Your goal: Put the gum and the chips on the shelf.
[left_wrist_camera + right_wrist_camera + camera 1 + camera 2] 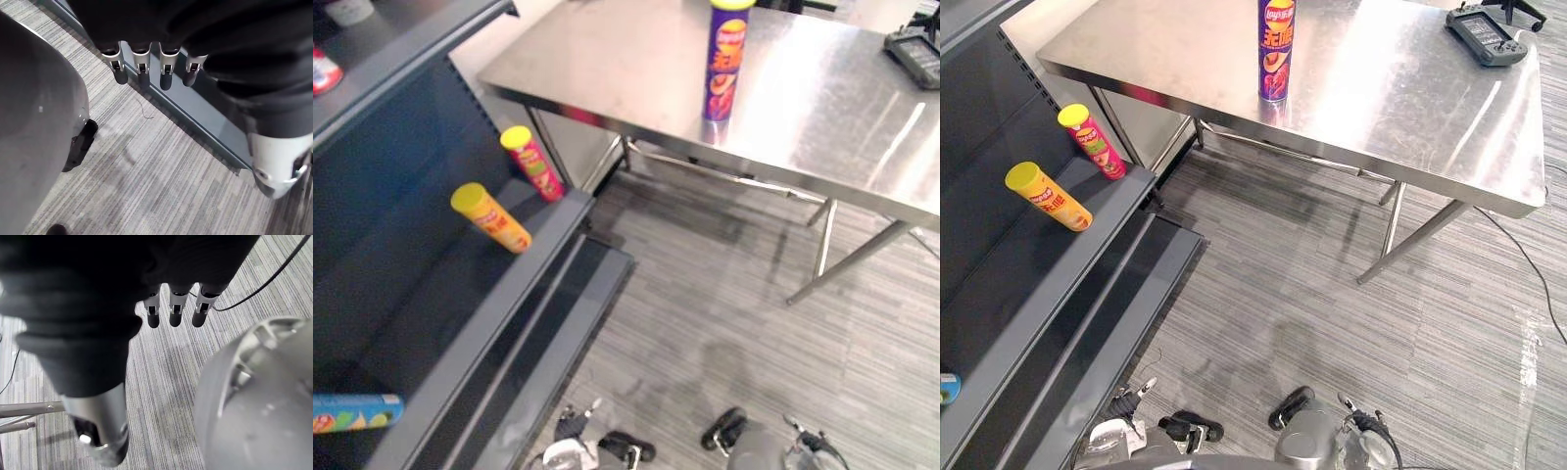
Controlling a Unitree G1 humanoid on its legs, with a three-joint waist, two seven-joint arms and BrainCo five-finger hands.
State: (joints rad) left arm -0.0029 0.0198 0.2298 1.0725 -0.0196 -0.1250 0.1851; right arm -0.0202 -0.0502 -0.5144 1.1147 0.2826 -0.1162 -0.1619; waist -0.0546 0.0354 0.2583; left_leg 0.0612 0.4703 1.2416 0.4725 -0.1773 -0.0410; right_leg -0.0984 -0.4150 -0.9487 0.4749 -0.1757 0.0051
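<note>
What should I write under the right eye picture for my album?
A purple chips can stands on the steel table; a yellow can and a red can sit on the shelf.

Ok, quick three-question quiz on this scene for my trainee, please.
1. True or false: the purple chips can lies flat on the steel table.
2. How many yellow-lidded cans stand on the shelf? A one, B two, C four.
3. Fill in: the left hand and the right hand hold ____.
Key: 1 false, it stands upright; 2 B, the red can and the orange can; 3 nothing.
</note>
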